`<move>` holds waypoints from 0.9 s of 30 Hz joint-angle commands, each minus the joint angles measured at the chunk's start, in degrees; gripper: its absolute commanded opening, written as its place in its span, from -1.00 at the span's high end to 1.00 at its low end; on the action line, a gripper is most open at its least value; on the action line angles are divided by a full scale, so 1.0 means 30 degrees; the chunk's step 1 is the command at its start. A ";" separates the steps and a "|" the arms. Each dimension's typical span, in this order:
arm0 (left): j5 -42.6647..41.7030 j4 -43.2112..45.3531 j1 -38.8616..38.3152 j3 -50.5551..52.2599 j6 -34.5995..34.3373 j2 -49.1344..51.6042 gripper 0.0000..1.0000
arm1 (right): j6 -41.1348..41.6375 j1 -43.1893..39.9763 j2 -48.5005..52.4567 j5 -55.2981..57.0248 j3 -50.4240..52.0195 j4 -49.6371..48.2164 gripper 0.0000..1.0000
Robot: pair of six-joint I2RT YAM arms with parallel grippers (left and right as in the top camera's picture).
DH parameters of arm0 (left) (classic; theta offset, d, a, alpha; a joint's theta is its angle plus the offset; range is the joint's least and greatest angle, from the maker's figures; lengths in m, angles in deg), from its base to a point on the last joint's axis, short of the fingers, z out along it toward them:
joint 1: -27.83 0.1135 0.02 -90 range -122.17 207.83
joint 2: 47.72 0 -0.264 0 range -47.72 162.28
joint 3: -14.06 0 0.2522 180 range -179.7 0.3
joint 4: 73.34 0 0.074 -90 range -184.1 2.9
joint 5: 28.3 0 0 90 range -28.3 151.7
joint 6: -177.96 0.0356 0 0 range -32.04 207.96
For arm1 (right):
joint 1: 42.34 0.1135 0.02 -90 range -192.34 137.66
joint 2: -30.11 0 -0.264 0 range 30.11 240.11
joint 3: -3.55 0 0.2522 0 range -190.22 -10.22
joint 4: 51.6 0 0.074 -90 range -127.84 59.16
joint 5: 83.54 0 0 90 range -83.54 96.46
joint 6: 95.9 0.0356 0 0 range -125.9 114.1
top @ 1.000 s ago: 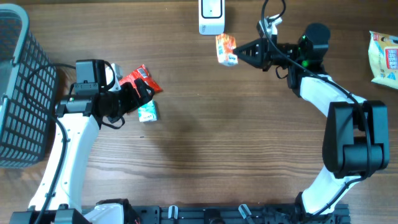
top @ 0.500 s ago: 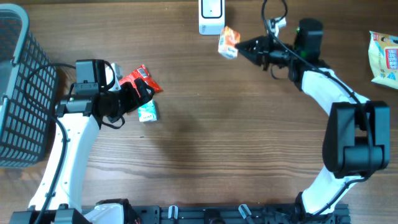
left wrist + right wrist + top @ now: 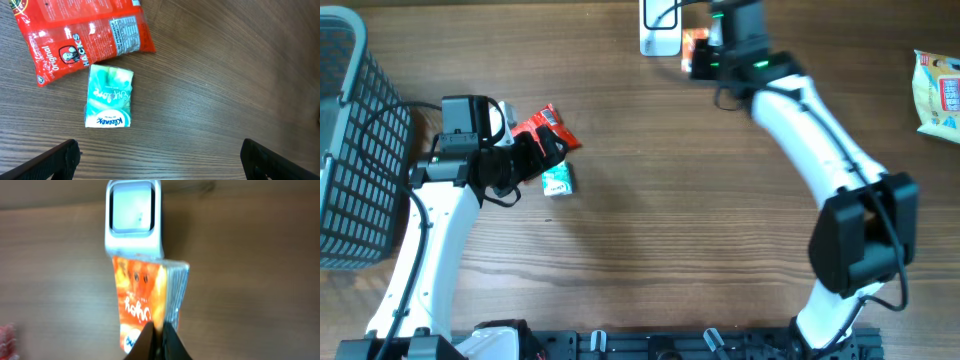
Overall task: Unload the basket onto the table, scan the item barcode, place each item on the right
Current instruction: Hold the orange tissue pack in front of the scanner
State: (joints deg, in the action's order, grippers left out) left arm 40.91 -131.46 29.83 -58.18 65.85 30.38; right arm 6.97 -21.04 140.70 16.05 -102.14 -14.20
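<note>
Right claw (image 3: 158, 332) pinched shut on orange pack (image 3: 140, 300), bottom centre of wrist view. Pack's top edge sits right at white scanner (image 3: 132, 217), upper centre. Scan prob. underway; can't tell if barcode faces window. Left claw (image 3: 160, 160) wide, empty, over tissue pack (image 3: 109, 96) & red bag (image 3: 80, 35), likely not yet scanned.

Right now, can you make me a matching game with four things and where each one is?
Things:
1 orange packet
2 green tissue pack
3 yellow bag
4 basket

Places:
a far left side
b beside the red snack bag
c pinched in the right hand, by the scanner
d far right side

Pairs: 1-c, 2-b, 3-d, 4-a.
</note>
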 commanded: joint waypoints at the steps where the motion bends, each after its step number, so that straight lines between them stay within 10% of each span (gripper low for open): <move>1: 0.0109 0.0044 0.0036 -0.0117 0.0087 0.0146 -1.00 | -0.6062 0.1894 0.0255 0.8306 -0.0342 -0.2929 0.91; 16: 0.0109 0.0044 0.0036 -0.0117 0.0087 0.0146 -1.00 | -1.2488 0.2295 0.5894 0.6652 -0.0335 -1.5227 0.91; 27: 0.0109 0.0044 0.0036 -0.0117 0.0087 0.0146 -1.00 | -1.5905 0.2324 0.7417 0.6324 -0.0342 -1.6145 0.91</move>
State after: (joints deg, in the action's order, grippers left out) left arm 40.89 -131.46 29.83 -58.18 65.85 30.38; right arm -37.18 -14.31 162.14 36.44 -102.62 -61.94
